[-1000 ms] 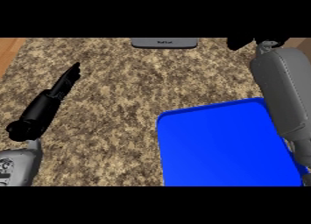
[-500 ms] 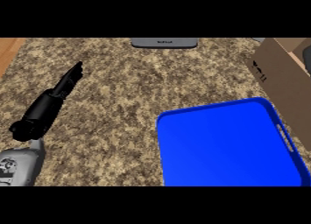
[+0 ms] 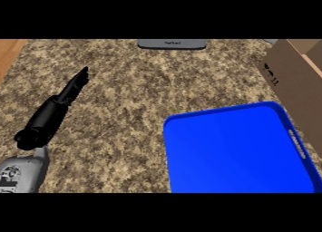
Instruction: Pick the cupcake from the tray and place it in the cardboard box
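Only the robot's left hand [image 3: 56, 106] shows, a black hand at the left of the head view on its grey forearm [image 3: 19, 174], which comes in from the lower left corner. Its fingers are straight and held close together, pointing up and slightly right across the speckled brown granite counter [image 3: 136, 90]; they hold nothing and touch none of the task's things. At the lower right lies the blue rectangular tray [image 3: 220, 111] with a raised rim and rounded corners, its flat inside a plain blue, and a narrow handle slot [image 3: 298, 142] runs along its right side. Just beside the tray's upper right corner stands the brown cardboard box [image 3: 300, 86], open at the top, with one side, marked with small black print, facing the tray and a pale flap edge along its upper right. The cupcake shows nowhere in this view, and most of the box's inside is cut off by the edge, so whether it lies there cannot be told. A flat grey slab [image 3: 171, 44] sits at the counter's far edge, and a strip of light wood [image 3: 2, 59] borders the counter at the upper left.
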Controlling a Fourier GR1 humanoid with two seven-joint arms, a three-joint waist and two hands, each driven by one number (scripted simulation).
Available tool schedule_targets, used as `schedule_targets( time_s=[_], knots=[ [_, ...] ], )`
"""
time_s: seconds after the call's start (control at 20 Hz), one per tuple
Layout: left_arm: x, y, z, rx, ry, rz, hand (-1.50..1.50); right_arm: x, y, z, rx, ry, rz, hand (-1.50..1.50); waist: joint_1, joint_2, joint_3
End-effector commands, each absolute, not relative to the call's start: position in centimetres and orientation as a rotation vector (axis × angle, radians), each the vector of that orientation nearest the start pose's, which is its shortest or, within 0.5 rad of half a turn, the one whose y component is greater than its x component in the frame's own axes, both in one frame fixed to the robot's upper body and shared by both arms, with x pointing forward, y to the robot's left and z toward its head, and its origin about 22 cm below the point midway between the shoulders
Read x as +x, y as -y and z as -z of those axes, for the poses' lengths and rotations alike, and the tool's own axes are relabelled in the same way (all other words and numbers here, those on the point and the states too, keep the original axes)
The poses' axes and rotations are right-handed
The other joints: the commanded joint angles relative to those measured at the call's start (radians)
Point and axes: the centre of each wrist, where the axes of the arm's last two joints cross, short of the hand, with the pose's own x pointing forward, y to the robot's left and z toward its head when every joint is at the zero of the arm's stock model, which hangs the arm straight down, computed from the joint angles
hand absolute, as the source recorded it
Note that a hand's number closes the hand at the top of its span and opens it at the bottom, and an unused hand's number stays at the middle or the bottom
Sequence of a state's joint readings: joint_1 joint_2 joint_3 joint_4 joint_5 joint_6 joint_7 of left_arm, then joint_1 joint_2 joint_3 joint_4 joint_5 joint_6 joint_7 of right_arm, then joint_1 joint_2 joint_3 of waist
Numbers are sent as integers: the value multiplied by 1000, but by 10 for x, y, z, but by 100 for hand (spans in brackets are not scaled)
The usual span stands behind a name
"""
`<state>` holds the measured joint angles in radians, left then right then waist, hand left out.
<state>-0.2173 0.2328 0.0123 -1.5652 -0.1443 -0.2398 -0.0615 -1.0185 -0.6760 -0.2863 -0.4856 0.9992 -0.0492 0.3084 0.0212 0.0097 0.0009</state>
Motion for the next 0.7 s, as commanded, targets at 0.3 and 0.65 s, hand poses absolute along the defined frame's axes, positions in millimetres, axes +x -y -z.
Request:
schedule_targets(
  time_s=[0.3,0.65],
  knots=[
    [303,-265,-59,70,1762,557,0,391,466,-166,-1102,707,-607,150,2,5,0],
    [293,-262,-82,79,1778,555,0,376,485,-156,-911,929,-649,-150,11,2,2]
  ],
)
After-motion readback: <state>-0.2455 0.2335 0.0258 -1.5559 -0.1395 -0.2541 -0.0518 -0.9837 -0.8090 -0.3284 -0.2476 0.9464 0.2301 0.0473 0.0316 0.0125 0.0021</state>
